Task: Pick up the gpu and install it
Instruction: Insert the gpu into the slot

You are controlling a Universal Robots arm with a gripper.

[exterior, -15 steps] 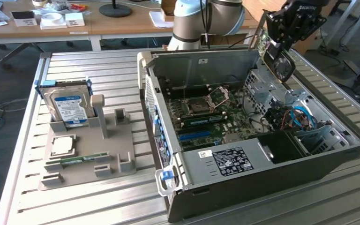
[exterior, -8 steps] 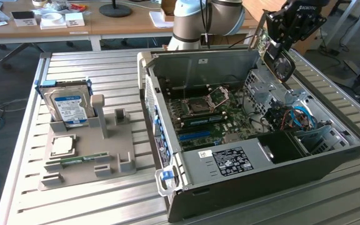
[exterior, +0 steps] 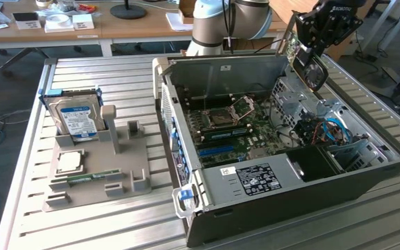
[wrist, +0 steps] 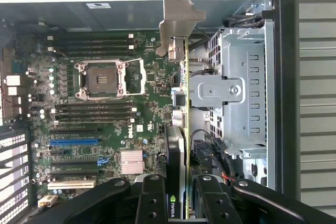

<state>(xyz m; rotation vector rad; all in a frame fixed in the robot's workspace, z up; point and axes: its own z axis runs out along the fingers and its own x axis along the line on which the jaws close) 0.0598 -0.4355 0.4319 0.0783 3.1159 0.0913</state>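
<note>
My gripper [exterior: 312, 48] hangs above the far right corner of the open computer case [exterior: 255, 208], shut on the gpu [exterior: 305, 61]. The card is held on edge, clear of the case, with its black fan face turned to the exterior view's camera. In the wrist view my gripper [wrist: 181, 195] clamps the gpu [wrist: 181, 129] between two black fingers [wrist: 152, 198], and the card's silver bracket [wrist: 176, 19] points away from me. Below it lies the motherboard [wrist: 105, 103] with a blue slot [wrist: 73, 141] and an empty processor socket [wrist: 100, 80].
A metal drive cage [wrist: 241, 93] and loose cables [exterior: 332, 130] sit beside the motherboard. On the exterior view's left, a grey fixture [exterior: 134, 156] holds a blue-labelled hard drive [exterior: 75, 117], a processor [exterior: 69, 161] and a memory stick [exterior: 89, 177]. The arm's base [exterior: 221, 26] stands behind the case.
</note>
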